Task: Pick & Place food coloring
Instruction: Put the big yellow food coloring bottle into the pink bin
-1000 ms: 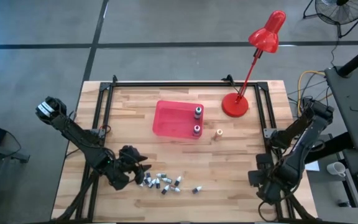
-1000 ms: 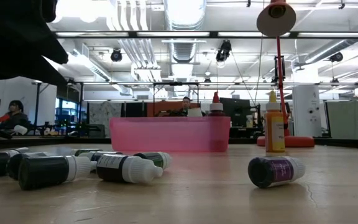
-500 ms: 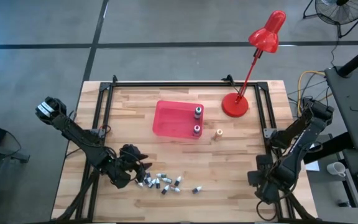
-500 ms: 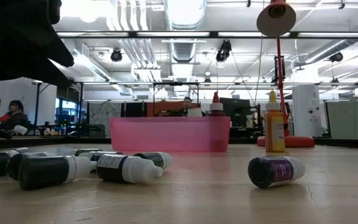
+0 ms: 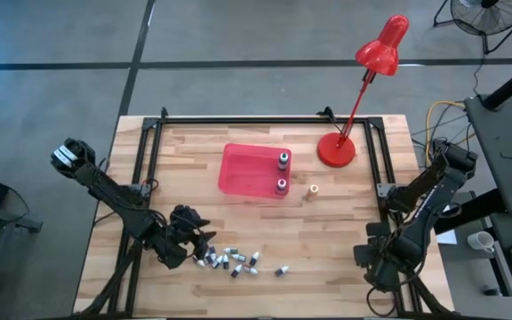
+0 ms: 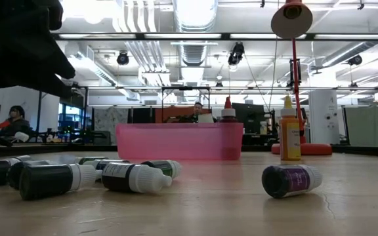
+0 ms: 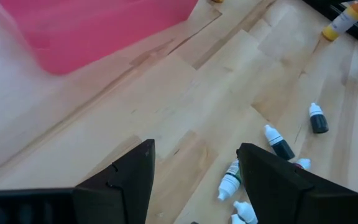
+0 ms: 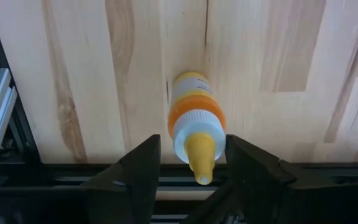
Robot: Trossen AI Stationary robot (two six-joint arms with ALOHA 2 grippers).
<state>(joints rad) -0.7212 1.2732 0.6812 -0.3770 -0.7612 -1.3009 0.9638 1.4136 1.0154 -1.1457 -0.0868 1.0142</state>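
Change: left gripper has edged slightly toward the loose bottles since the earlier frame; right gripper has come down a little and partly closed; everything else is unmoved
Left gripper: fingers half open, holding nothing; hovering just beside the loose bottles, on their side away from the lamp
Right gripper: at the near table edge, well apart from the tray; a yellow-tipped bottle lies before its parted, empty fingers
Food coloring: cluster lying near of the tray; two bottles upright inside it; one small bottle just beside it
Meaning: judged an approach to the next pick; most bottles still unplaced
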